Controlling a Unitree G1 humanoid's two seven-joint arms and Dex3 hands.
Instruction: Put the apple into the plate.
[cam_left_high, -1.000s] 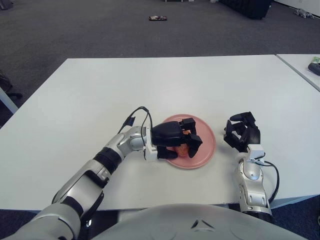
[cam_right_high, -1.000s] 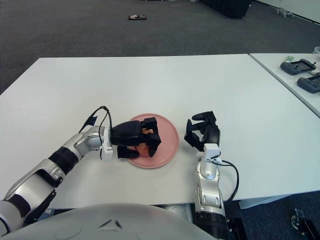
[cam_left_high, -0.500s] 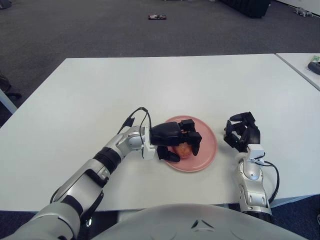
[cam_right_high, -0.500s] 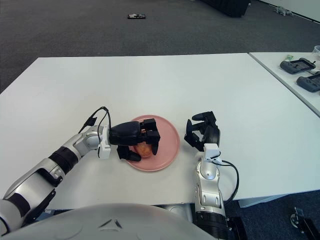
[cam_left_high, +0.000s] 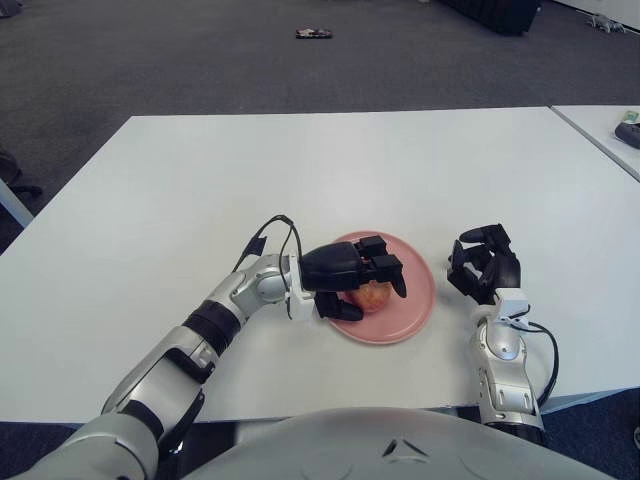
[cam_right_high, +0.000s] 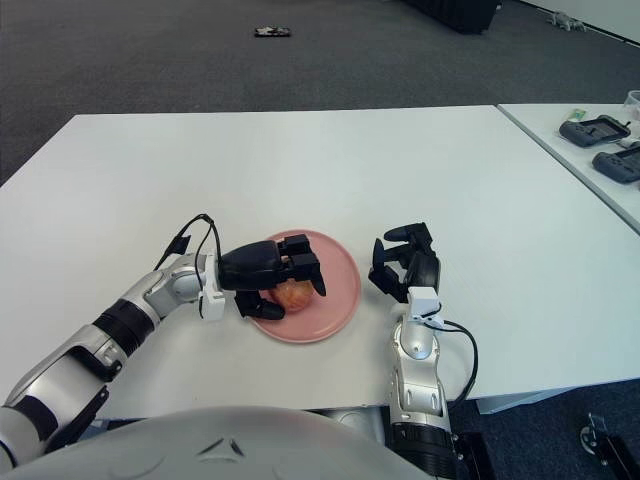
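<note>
Left eye view shows the apple (cam_left_high: 370, 296) lying on the pink plate (cam_left_high: 415, 300), on the plate's left half, near the middle of the desk's front edge. A second ago the left robot hand (cam_left_high: 362, 281) was folded tightly around the fruit and hid most of it; half a second ago the fingers had begun to lift, and now they arch loosely above it, with the thumb low on the plate's left rim and the fingertips (cam_left_high: 393, 272) raised off the apple's top. More of the fruit shows than before, and it seems to sit on the plate under its own weight. The placing looks done, then, and what remains is for the hand to draw clear without nudging the apple.

What shows of the apple is small, rounded and reddish-orange with a paler yellow patch, its near face lit and its top shaded by the fingers above. Whether any finger brushes it I cannot tell.

To the right of the plate the right robot hand (cam_left_high: 484, 262) has not moved, its fingers curled and holding nothing, above the white desk (cam_left_high: 330, 170).
</note>
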